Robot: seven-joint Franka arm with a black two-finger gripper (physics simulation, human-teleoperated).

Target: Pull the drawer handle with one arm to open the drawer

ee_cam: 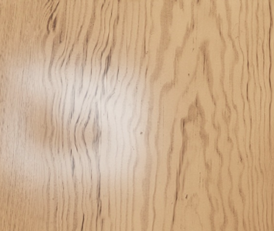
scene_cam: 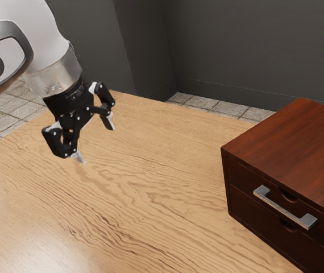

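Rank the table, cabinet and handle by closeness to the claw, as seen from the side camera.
1. table: directly below the gripper.
2. cabinet: its near corner, toward the exterior view's right.
3. handle: farther right, on the cabinet's front.

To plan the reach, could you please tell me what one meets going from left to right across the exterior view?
white arm link → claw, open above the table → drawer handle, on the front of the cabinet.
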